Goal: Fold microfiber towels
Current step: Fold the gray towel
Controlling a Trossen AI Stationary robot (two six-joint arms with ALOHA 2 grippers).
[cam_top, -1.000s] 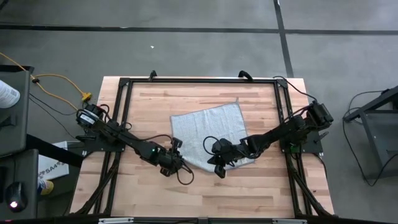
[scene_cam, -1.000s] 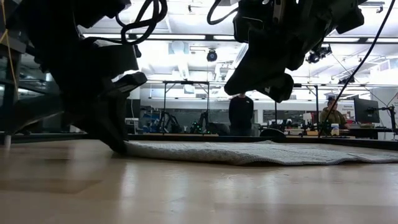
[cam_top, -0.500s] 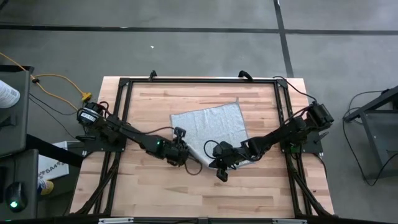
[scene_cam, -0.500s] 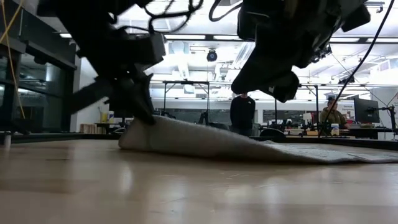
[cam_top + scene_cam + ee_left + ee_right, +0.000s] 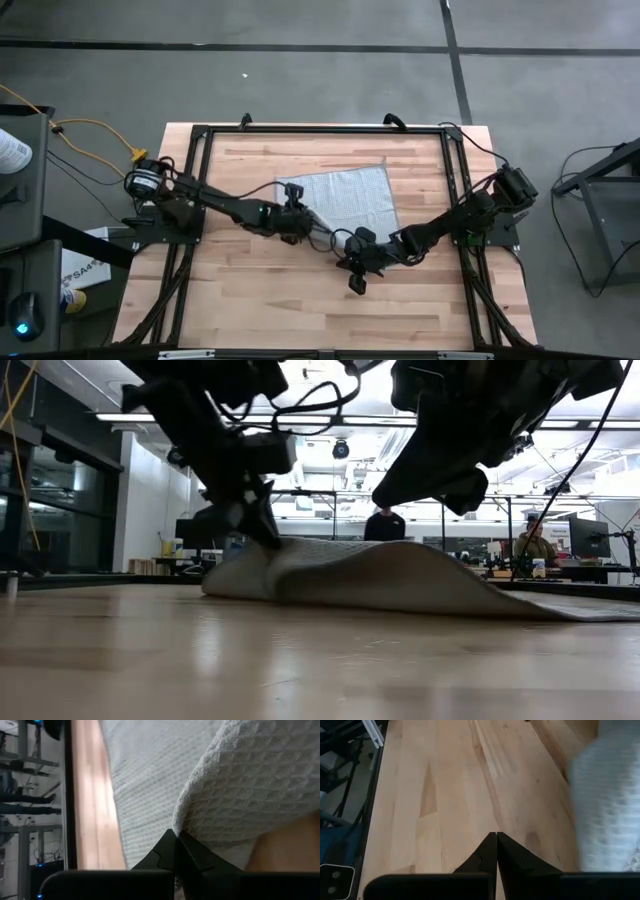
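Wooden table (image 5: 250, 290): pale waffle-textured towel (image 5: 355, 195), its left part lifted and folded over, pinched by left gripper (image 5: 296, 225); right gripper (image 5: 357, 268) clenched, empty.

Both arms reach inward, jaws closed.

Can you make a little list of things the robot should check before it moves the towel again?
1. Left gripper has the towel: ok, its fingers are shut on a lifted edge.
2. Right gripper holds something: not ok, its fingers are shut on nothing, over bare wood beside the towel.
3. Towel is all on the table: ok, it lies inside the wooden top.
4. Fold is lined up: cannot tell, the cloth is humped up in the low view and the far edge is hidden.
5. Room for the left arm to carry the edge across: ok, nothing else lies on the wood.
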